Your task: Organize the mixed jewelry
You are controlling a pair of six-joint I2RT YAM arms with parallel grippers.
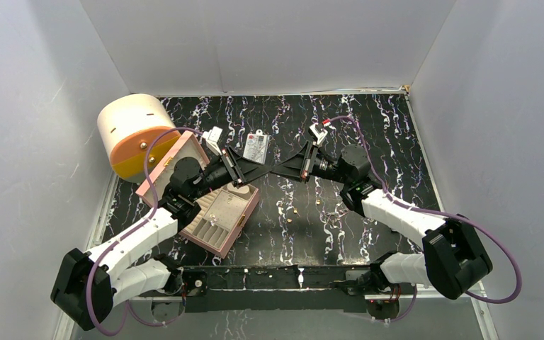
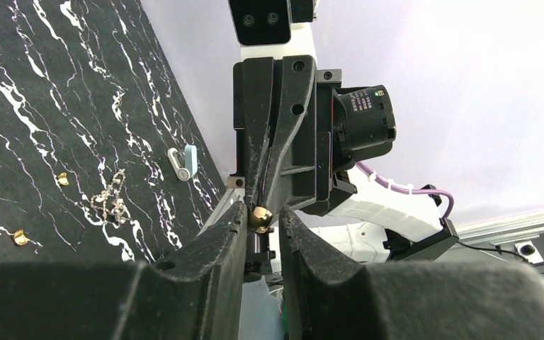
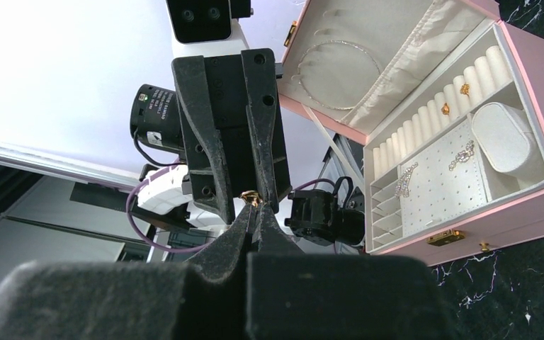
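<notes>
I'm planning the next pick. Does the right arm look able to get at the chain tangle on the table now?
Probably not yet: the right gripper is shut on a gold stud at the left gripper. The chain tangle itself lies uncovered, close by.

Lab booth: white panel walls (image 1: 255, 42), marbled tabletop (image 1: 368, 142).

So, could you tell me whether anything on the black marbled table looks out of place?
Yes: tiny gold-coloured studs and a thin tangled chain lie loose on the black marbled table, outside the open pink jewellery box.
</notes>
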